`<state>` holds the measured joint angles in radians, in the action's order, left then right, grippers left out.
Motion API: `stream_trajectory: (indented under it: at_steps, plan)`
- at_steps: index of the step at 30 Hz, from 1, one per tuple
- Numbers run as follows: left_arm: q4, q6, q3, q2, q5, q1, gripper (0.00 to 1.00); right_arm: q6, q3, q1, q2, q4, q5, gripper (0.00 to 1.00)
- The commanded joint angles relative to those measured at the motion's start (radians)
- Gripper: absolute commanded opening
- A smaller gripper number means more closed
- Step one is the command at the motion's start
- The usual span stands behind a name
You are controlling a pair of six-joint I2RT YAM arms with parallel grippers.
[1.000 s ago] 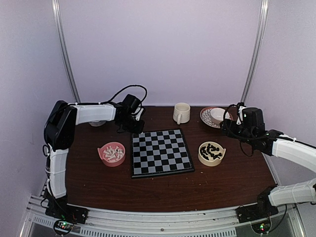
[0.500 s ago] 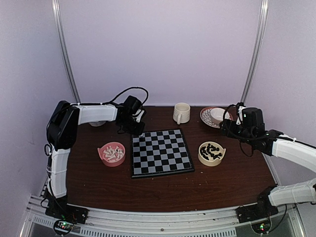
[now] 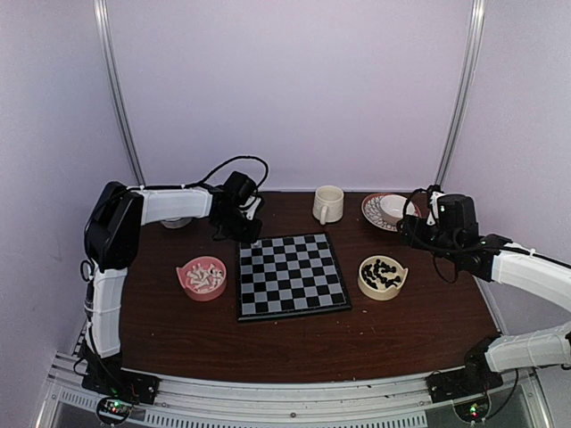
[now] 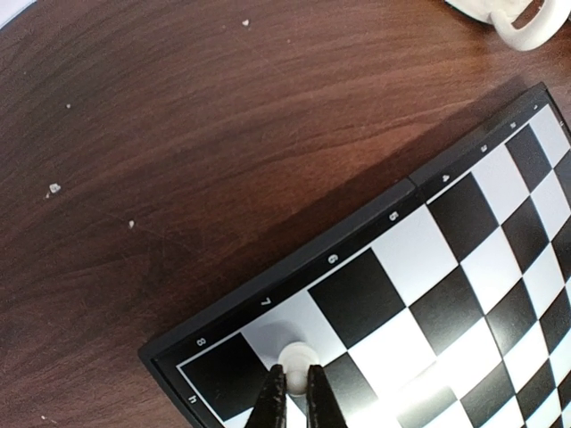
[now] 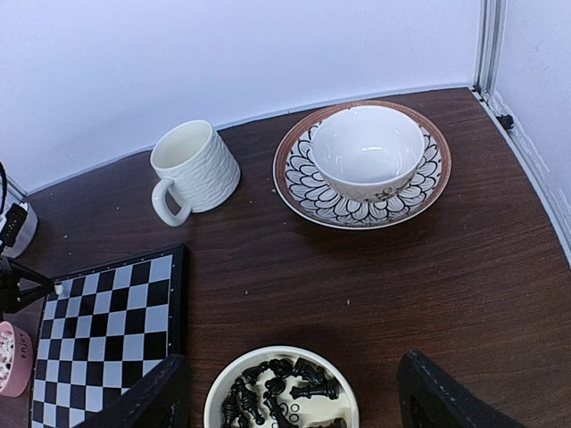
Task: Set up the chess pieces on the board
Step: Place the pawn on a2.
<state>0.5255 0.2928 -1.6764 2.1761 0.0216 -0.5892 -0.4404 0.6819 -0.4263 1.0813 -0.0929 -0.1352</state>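
The board (image 3: 292,275) lies flat in the middle of the table, seen close up as a corner (image 4: 419,294) in the left wrist view. My left gripper (image 4: 295,379) is shut on a white chess piece (image 4: 294,359), which hangs over the pale square by the rim mark 7 at the board's far left corner. More white pieces fill a pink bowl (image 3: 202,277) left of the board. Black pieces (image 5: 284,390) lie in a cream bowl (image 3: 383,276) right of it. My right gripper (image 5: 290,401) hangs open above that bowl, with nothing between its fingers.
A cream ribbed mug (image 3: 328,204) stands behind the board. A white bowl (image 5: 367,150) sits on a patterned plate (image 5: 294,168) at the back right. The left arm's cable loops over the board's far left corner (image 3: 234,169). Walls close in the table on three sides.
The left gripper with its white piece has stayed in about the same place over the board's corner. The right arm has stayed where it was.
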Motion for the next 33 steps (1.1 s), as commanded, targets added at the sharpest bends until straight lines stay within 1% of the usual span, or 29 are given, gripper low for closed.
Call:
stream_trajectory:
  at_steps: [1,7,12,14,17,20,22,28,31,33]
  plan:
    - [-0.012,-0.017,-0.036,0.026,0.017,-0.004,0.04,0.009,0.022,-0.006,0.002,0.01,-0.017,0.82]
    - [-0.004,-0.018,-0.052,0.042,0.019,-0.004,0.05,0.01,0.022,-0.007,0.001,0.01,-0.019,0.82]
    - [-0.002,-0.018,-0.054,0.046,0.015,-0.004,0.07,0.011,0.022,-0.006,-0.003,0.008,-0.021,0.82]
    - [0.0,-0.017,-0.054,0.047,0.011,-0.004,0.1,0.01,0.022,-0.006,-0.003,0.008,-0.021,0.82]
    - [0.005,-0.018,-0.057,0.045,0.012,-0.004,0.19,0.011,0.022,-0.007,-0.001,0.008,-0.02,0.82]
    - [0.006,-0.015,-0.054,0.038,0.011,-0.004,0.25,0.01,0.022,-0.006,-0.003,0.007,-0.019,0.82]
    - [0.005,-0.014,-0.052,0.033,0.009,-0.004,0.27,0.011,0.022,-0.006,-0.005,0.007,-0.02,0.82]
    - [0.006,-0.012,-0.045,0.027,0.006,-0.004,0.28,0.012,0.022,-0.006,-0.004,0.007,-0.021,0.82]
    - [0.009,-0.011,-0.044,0.024,-0.006,-0.004,0.25,0.012,0.022,-0.006,-0.005,0.006,-0.021,0.82]
    - [0.009,-0.011,-0.038,0.02,-0.043,-0.004,0.24,0.012,0.023,-0.006,-0.006,0.006,-0.02,0.82]
